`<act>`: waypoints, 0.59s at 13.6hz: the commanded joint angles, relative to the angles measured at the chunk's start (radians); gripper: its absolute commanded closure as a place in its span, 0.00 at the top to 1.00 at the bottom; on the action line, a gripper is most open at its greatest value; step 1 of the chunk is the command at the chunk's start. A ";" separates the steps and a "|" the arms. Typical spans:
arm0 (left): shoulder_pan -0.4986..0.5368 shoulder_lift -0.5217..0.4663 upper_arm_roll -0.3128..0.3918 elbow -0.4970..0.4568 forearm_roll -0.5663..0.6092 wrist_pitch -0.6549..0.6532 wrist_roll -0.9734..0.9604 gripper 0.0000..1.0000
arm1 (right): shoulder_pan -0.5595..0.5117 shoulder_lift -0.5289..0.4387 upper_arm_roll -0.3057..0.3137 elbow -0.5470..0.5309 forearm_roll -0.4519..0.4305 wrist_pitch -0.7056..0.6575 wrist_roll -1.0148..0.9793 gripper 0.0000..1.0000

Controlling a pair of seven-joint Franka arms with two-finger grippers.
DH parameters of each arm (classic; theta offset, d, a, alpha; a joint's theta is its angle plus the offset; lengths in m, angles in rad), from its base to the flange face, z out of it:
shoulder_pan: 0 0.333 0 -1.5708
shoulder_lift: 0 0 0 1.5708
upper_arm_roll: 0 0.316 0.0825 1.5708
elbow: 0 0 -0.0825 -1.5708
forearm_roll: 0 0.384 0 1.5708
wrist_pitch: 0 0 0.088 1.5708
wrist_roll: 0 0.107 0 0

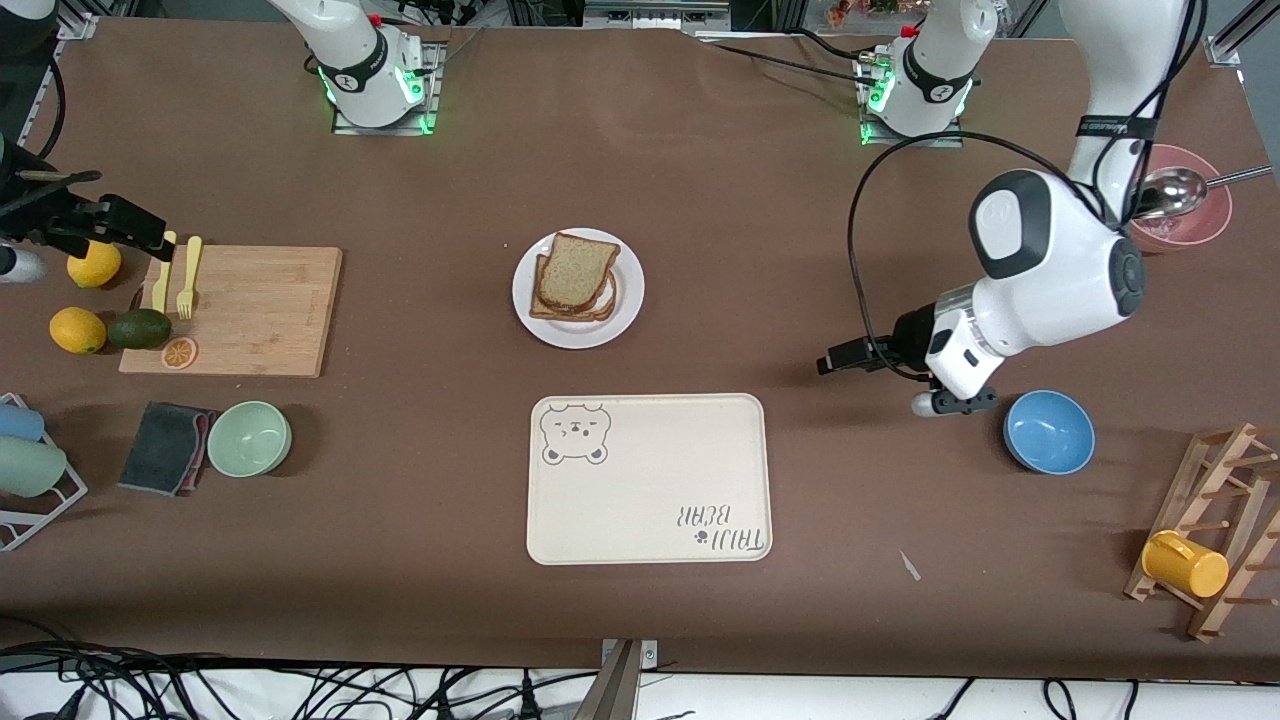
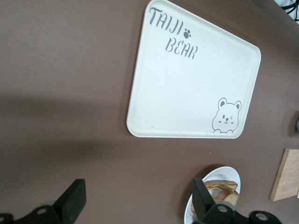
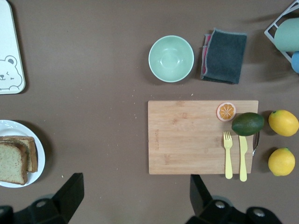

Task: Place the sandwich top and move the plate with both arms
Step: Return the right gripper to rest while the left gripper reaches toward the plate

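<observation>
Stacked sandwich on the plate [image 1: 578, 335] at mid-counter [image 1: 700, 200], farther from the front camera than the cream tray [image 1: 650, 500]. The sandwich top [image 1: 578, 270] lies uppermost on the stack. Left end effector [image 2: 138, 203], fingers apart and empty, hangs over bare counter beside the blue bowl [image 1: 1048, 432]. Right end effector [image 3: 135, 196], likewise apart and empty, hangs over the counter near the cutting board [image 3: 201, 137].

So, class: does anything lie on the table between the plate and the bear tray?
Nothing visible does. Only bare brown table separates the plate, carrying the stacked bread, from the tray, which lies nearer the front camera.
</observation>
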 commanded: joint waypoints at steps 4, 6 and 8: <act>0.002 0.085 -0.094 -0.006 -0.125 0.077 0.020 1.00 | -0.018 -0.001 0.015 0.014 0.006 -0.059 -0.012 1.00; 0.000 0.105 -0.122 -0.006 -0.135 0.075 0.020 1.00 | -0.017 -0.001 0.015 0.014 0.007 -0.059 -0.012 1.00; 0.000 0.125 -0.146 -0.006 -0.171 0.074 0.045 1.00 | -0.017 -0.001 0.015 0.014 0.007 -0.061 -0.014 1.00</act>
